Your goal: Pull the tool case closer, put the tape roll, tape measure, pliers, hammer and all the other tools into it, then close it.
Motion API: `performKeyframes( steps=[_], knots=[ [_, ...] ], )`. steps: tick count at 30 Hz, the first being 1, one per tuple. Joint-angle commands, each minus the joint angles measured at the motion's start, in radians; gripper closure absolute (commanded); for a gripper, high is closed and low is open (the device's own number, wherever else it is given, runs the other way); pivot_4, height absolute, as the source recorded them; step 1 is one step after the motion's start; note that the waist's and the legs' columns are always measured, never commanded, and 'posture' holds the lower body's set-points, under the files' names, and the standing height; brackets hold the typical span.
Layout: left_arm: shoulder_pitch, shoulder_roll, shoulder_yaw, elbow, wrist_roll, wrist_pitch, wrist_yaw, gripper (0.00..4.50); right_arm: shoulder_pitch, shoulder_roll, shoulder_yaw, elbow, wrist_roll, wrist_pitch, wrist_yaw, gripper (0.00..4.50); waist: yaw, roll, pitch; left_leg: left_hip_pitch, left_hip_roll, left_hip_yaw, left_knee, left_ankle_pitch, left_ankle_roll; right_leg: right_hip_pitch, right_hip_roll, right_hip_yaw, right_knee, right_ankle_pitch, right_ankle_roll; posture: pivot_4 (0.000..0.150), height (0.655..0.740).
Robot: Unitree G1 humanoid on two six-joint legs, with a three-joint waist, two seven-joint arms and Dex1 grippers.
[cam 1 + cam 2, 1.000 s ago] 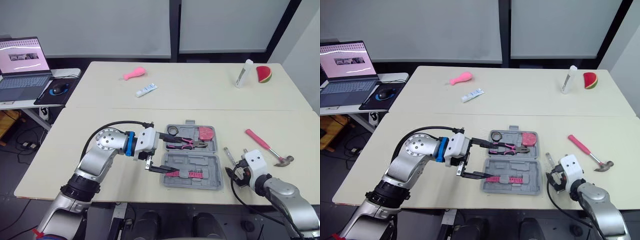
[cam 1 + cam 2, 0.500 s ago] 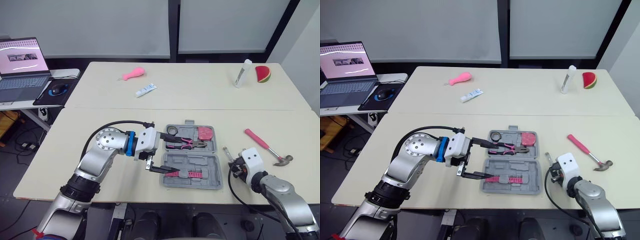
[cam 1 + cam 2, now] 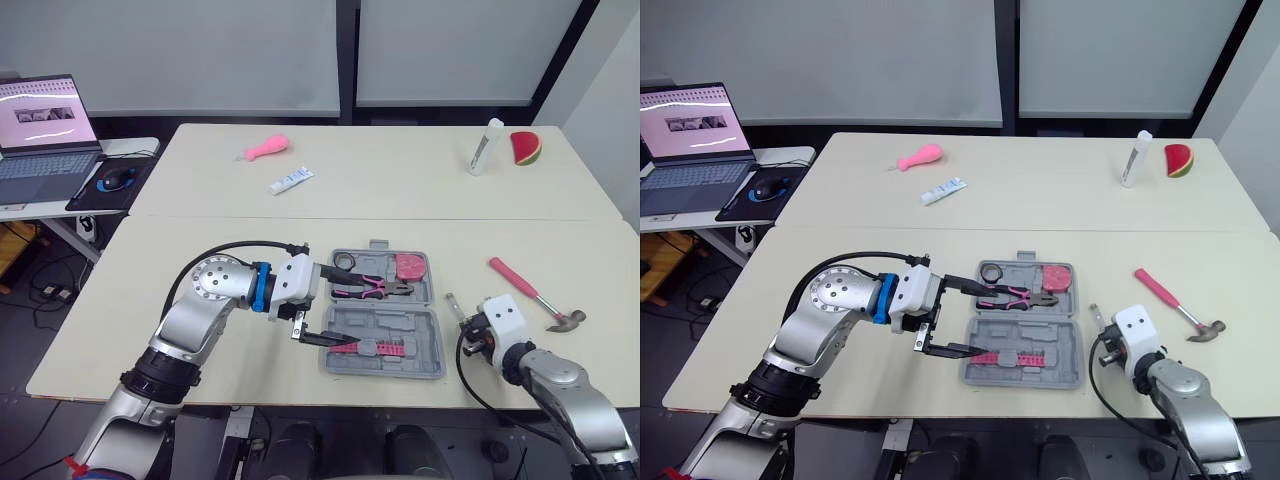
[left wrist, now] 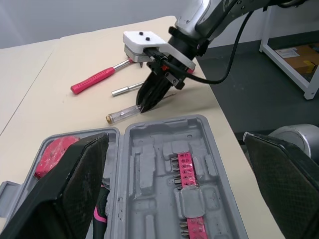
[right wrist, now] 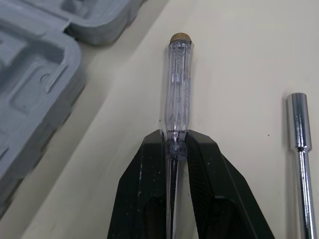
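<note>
The grey tool case (image 3: 424, 338) lies open in front of me. Its far half holds pink-handled pliers (image 3: 372, 287), a pink tape measure (image 3: 411, 266) and a black tape roll (image 3: 345, 261); the near half holds a pink bit strip (image 4: 188, 179). My left gripper (image 3: 338, 308) is open, its fingers spread over the case's left end. To the right of the case, my right gripper (image 5: 174, 142) is shut on the shaft of a clear-handled screwdriver (image 5: 178, 94), low at the table top. A metal bit (image 5: 300, 144) lies beside it. The pink-handled hammer (image 3: 530, 293) rests further right.
On the far table lie a pink balloon-shaped toy (image 3: 265, 149), a small white tube (image 3: 292, 180), a white bottle (image 3: 487, 146) and a watermelon slice (image 3: 527, 148). A laptop (image 3: 45, 125) and mouse sit on a side desk at the left. The table's front edge runs just behind my right gripper.
My right gripper has edged forward and closed its fingers on the screwdriver's shaft. The left arm and the case have stayed put.
</note>
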Motion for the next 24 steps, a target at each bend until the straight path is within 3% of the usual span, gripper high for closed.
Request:
performKeyframes(
  steps=[1, 5, 10, 14, 24],
  knots=[
    [0.034, 0.049, 0.079, -0.04, -0.036, -0.006, -0.004, 0.0, -0.049, -0.174, 0.058, -0.173, -0.016, 0.033, 0.142, 4.15, -0.003, 0.001, 0.0, 0.0, 0.0, 0.0, 0.0, 0.0, 0.001, -0.001, 0.0, 0.0, 0.0, 0.0, 0.0, 0.15, 0.74],
    [0.1, 0.111, 0.131, -0.059, -0.057, -0.012, -0.022, 0.0, -0.212, -0.314, 0.144, -0.316, 0.057, 0.186, 0.28, 4.15, -0.011, 0.001, 0.0, 0.0, 0.002, -0.001, -0.001, -0.001, 0.002, -0.001, 0.002, -0.001, 0.0, 0.0, 0.0, 0.15, 0.74],
    [0.17, 0.161, 0.177, -0.036, -0.053, -0.049, -0.039, 0.0, -0.455, -0.396, 0.414, -0.341, -0.016, 0.249, 0.39, 4.15, 0.001, 0.0, 0.001, -0.001, 0.001, -0.002, 0.0, -0.001, 0.002, -0.001, 0.001, -0.001, -0.001, 0.0, 0.0, 0.15, 0.74],
    [0.196, 0.178, 0.2, -0.04, -0.061, -0.026, -0.02, 0.0, -0.621, -0.282, 0.6, -0.241, -0.097, 0.261, 0.377, 4.15, 0.003, -0.001, 0.001, -0.002, 0.0, -0.002, 0.0, -0.001, 0.002, -0.001, -0.001, -0.002, -0.001, 0.0, 0.0, 0.15, 0.74],
    [0.206, 0.205, 0.228, -0.052, -0.08, 0.015, -0.017, 0.0, -0.726, -0.17, 0.724, -0.139, -0.175, 0.242, 0.39, 4.15, 0.0, -0.001, 0.001, -0.002, 0.0, -0.002, 0.0, 0.001, -0.002, -0.003, -0.001, -0.001, 0.0, 0.0, 0.0, 0.15, 0.74]
  ],
)
